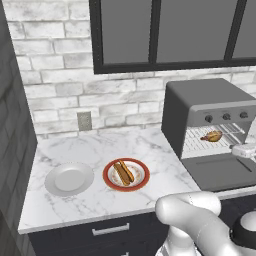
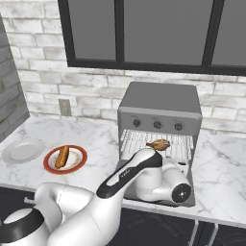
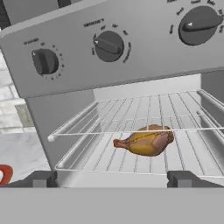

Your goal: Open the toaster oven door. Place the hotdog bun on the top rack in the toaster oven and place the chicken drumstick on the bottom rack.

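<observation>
Even, soft light falls across all three rendered views, with no glare. Shadows stay faint: a pale one lies under the red plate [image 1: 126,174] on the countertop [image 1: 90,150]. Edges look slightly coarse and pixelated; nothing is blurred.

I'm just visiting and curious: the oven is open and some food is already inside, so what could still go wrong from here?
Three risks, as I judge it. The chicken drumstick lies near the bottom rack's front edge; the open gripper close by might knock it. The hotdog bun waits on its red-rimmed plate, so reaching could brush the lowered toaster oven door. The top rack sits close above, leaving little room.
</observation>
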Controlling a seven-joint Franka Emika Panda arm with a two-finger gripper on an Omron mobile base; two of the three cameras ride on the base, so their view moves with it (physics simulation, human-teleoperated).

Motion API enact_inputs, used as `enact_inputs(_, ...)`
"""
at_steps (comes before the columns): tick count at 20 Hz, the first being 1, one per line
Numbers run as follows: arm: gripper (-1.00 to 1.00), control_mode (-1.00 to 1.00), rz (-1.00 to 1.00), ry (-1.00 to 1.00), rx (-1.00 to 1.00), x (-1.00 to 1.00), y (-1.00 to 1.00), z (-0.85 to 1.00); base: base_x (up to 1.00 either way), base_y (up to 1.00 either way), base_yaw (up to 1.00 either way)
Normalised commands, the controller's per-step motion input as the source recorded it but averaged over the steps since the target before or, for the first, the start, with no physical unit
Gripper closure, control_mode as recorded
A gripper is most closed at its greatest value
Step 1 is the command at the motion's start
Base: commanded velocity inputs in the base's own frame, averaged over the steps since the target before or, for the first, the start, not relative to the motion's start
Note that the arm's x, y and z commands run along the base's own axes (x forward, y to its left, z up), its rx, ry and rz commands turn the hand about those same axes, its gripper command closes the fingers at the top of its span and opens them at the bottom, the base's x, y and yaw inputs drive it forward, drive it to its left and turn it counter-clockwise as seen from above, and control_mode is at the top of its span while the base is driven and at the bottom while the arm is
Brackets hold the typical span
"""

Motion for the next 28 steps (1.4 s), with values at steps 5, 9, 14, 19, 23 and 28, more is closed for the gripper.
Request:
enact_inputs(5,-1.00,-1.00,-0.06,-0.11,-0.07,0.24,0.06,-0.01,0.00,0.00,0.00)
enact_inputs(9,-1.00,-1.00,-0.22,0.00,0.00,0.34,0.13,0.00,0.00,0.00,0.00)
enact_inputs(14,-1.00,-1.00,-0.19,0.03,0.04,0.25,0.00,0.00,0.00,0.00,0.00)
enact_inputs(19,-1.00,-1.00,-0.08,0.00,0.08,0.23,-0.04,0.00,0.00,0.00,0.00)
enact_inputs(23,-1.00,-1.00,0.00,0.00,0.11,0.14,-0.17,0.02,0.00,0.00,0.00)
enact_inputs(28,-1.00,-1.00,0.00,-0.01,0.08,0.03,-0.20,-0.03,0.00,0.00,0.00)
